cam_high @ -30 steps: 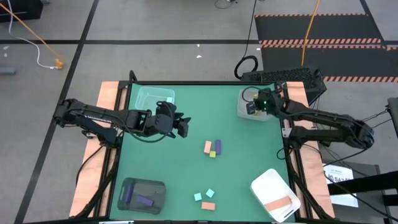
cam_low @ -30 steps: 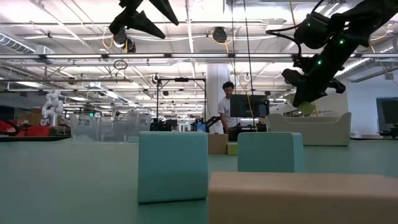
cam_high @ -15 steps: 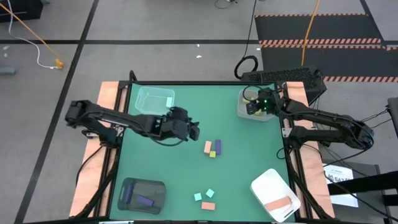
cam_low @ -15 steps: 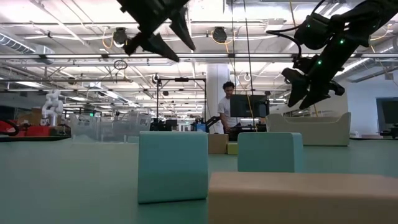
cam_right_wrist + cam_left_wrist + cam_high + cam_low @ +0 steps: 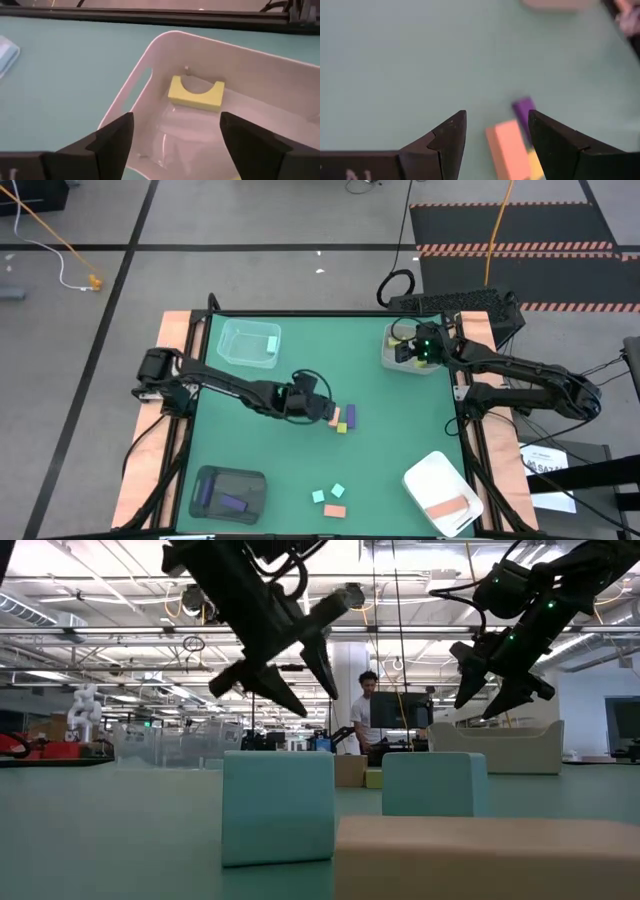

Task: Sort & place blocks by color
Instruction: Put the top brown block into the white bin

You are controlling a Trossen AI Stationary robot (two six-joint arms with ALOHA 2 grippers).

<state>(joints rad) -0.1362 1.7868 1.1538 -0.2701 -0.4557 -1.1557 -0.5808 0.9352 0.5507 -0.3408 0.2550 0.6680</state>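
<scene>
My left gripper [image 5: 318, 408] hangs open just left of a cluster at the table's middle: a salmon-pink block [image 5: 334, 417], a purple block [image 5: 351, 415] and a yellow-green block [image 5: 341, 427]. In the left wrist view the salmon-pink block [image 5: 510, 150] shows between the fingers, below them and untouched. My right gripper [image 5: 175, 145] stands open over the pale tray [image 5: 388, 358] at the far right. A yellow-green curved piece [image 5: 196, 94] lies flat on that tray's floor. Two teal blocks [image 5: 318, 496] [image 5: 338, 491] and a salmon-pink bar [image 5: 335, 510] lie near the front edge.
A clear tray [image 5: 240, 352] at the far left holds a teal block [image 5: 272, 340]. A dark tray [image 5: 205, 480] at the near left holds purple blocks [image 5: 232, 502]. A white tray [image 5: 425, 472] at the near right holds a salmon-pink bar [image 5: 450, 508]. A person [image 5: 366, 715] stands in the room beyond.
My left gripper has swung toward the table's right and down, from beside the clear tray to the middle cluster. My right gripper has opened over the pale tray and let go of the yellow-green curved piece, which now lies in the tray.
</scene>
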